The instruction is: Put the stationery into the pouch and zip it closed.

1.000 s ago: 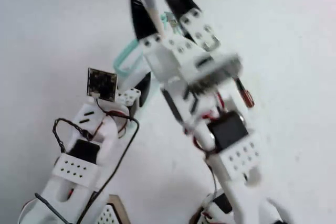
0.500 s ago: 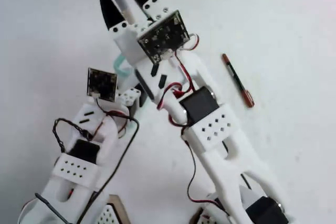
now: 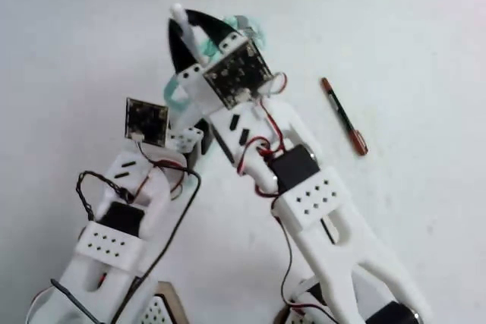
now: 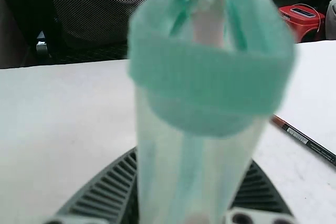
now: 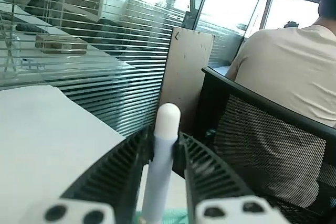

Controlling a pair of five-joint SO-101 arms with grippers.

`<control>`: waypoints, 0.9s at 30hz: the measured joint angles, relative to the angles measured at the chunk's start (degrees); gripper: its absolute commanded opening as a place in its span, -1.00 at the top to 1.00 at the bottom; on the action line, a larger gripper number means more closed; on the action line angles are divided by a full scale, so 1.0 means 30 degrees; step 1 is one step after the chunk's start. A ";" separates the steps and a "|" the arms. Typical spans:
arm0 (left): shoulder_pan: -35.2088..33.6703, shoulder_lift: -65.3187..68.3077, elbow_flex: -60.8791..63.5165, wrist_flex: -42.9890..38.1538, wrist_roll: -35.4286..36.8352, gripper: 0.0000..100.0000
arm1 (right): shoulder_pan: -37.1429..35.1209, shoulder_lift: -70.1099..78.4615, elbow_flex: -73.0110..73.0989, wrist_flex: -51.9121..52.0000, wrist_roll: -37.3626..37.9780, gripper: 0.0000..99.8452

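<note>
While the left arm sits low at the near left of the white table (image 3: 68, 51), you have the right gripper (image 3: 191, 34) out over the far side of it, just beyond the left arm's wrist. From the right wrist view, log the right gripper (image 5: 164, 141) as closed to a narrow gap, its two black ribbed fingers (image 5: 207, 169) clamped on either side of a white, round-tipped plastic pen (image 5: 167, 121); the white pen stands roughly upright, and its rounded end sticks out past the fingertips. In the high view that rounded end (image 3: 179, 16) points away from the arms. Your left gripper (image 4: 191, 195) holds a tall pouch of translucent plastic with a wide teal fabric band round its mouth (image 4: 210, 93): the dark ribbed fingers (image 4: 102, 195) sit against both sides of the pouch's lower body, and the pouch stands upright between them with its mouth open. The shaft of the white pen (image 4: 210, 1) shows inside that open mouth and passes behind the teal band; how deep it reaches you cannot tell. From above, a curve of the teal band (image 3: 176, 90) shows beside the right arm's wrist. Note one item outside the pouch: a slim red-and-black pen (image 3: 343, 115) lies flat on the bare table, well apart from both grippers, off to the right of the right arm. The left wrist view shows the red-and-black pen (image 4: 303, 140) lying on the table beyond the pouch, touching nothing.
</note>
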 measured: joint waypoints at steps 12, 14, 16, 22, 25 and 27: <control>0.0029 0.0000 0.0000 0.0000 0.0000 0.59 | 0.0645 -0.2344 0.1231 0.4484 0.0000 0.61; 0.0000 0.0000 0.0000 0.0000 0.0000 0.59 | 0.0821 -0.2344 0.0762 0.5392 0.0000 0.62; 0.0000 0.0000 0.0000 0.0000 0.0000 0.59 | 0.1436 -0.2344 0.0205 0.5773 0.0000 0.62; -0.0410 0.0000 0.0000 0.0000 0.0000 0.59 | 0.4132 -0.2930 -0.0352 0.5802 -0.1377 0.62; -0.0586 0.0000 0.0000 0.0000 0.0000 0.59 | 0.6418 -0.2667 -0.0352 0.5333 -0.3165 0.62; -0.1289 0.0000 0.0000 0.0000 0.0088 0.59 | 0.8059 -0.2081 -0.0234 0.4923 -0.4513 0.62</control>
